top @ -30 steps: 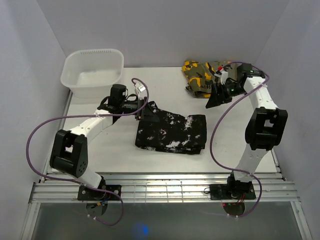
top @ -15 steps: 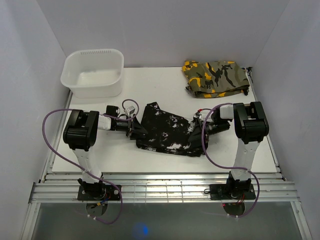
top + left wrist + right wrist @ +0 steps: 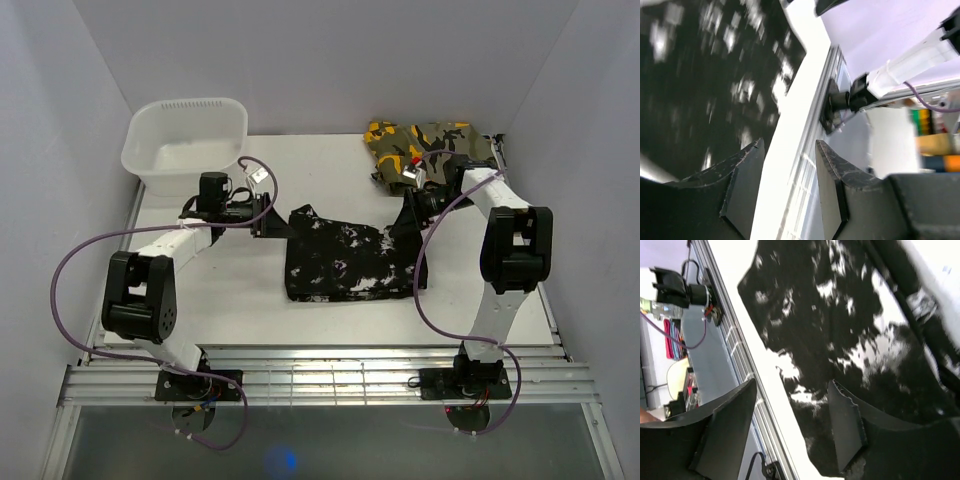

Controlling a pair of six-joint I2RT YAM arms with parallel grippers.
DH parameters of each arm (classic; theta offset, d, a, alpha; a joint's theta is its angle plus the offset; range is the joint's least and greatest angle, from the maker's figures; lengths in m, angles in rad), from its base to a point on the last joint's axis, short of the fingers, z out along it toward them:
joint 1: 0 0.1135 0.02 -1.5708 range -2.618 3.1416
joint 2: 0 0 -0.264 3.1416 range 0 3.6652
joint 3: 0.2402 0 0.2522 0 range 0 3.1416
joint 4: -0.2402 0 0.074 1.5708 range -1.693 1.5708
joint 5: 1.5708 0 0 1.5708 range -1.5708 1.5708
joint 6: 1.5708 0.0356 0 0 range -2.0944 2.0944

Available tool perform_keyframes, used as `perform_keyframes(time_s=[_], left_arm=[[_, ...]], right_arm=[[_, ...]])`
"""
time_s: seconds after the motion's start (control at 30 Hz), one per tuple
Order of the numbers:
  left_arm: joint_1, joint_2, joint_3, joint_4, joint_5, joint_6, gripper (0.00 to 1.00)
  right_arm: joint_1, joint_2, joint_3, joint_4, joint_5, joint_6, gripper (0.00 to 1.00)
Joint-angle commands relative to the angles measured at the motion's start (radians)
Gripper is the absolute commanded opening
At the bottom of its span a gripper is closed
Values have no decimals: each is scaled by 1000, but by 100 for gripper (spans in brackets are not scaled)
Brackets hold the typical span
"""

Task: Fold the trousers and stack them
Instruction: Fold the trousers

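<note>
The trousers [image 3: 345, 262] lie in the middle of the desk [image 3: 220, 290]. They are folded into a lumpy black-and-white bundle, with one corner poking out at the back left. The left claw [image 3: 272, 218] is just beside that corner. The right claw [image 3: 405, 216] is at the back right corner. Both claws are partly open and hold nothing: in each wrist view nothing is pinched in between.

The cloth looks soft, light and floppy, so it would sag and slip if pinched in one spot. I think it is best to grab both back corners, through all the layers, and lift them together — maybe over to the green patchy garment [image 3: 430, 148] behind.
</note>
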Motion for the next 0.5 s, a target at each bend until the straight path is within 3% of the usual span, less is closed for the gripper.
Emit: perform_keyframes(time_s=[0.0, 0.1, 0.23, 0.47], left_arm=[[-55, -38, 41, 250, -24, -118, 56], [-81, 94, 102, 346, -77, -222, 56], [-72, 277, 134, 482, -170, -330, 54], [-28, 495, 172, 553, -257, -390, 54]], right_arm=[[7, 10, 33, 21, -46, 60, 64], [7, 66, 3, 125, -77, 150, 60], [5, 119, -65, 346, 5, 252, 54], [2, 232, 25, 409, 200, 217, 49]])
